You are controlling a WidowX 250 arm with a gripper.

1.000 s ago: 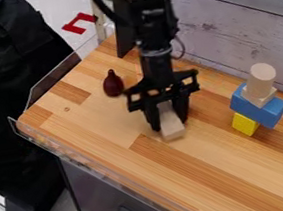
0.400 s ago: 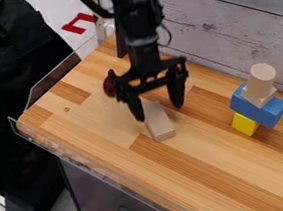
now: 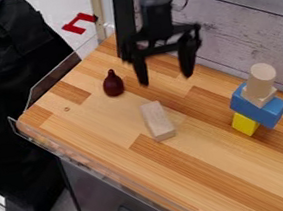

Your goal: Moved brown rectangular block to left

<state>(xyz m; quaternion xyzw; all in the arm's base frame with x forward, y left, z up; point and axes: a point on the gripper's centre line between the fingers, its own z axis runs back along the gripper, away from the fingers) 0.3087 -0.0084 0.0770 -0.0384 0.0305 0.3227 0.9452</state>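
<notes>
1. The pale wooden rectangular block (image 3: 158, 121) lies flat on the wood-patterned tabletop (image 3: 228, 164), between the dark red pear-shaped object (image 3: 113, 84) and the yellow block (image 3: 244, 124).
2. Its long axis runs steeply down the view, the lower end slightly right of the upper.
3. The gripper (image 3: 167, 79) hangs above and apart from it, jaws wide apart.
</notes>
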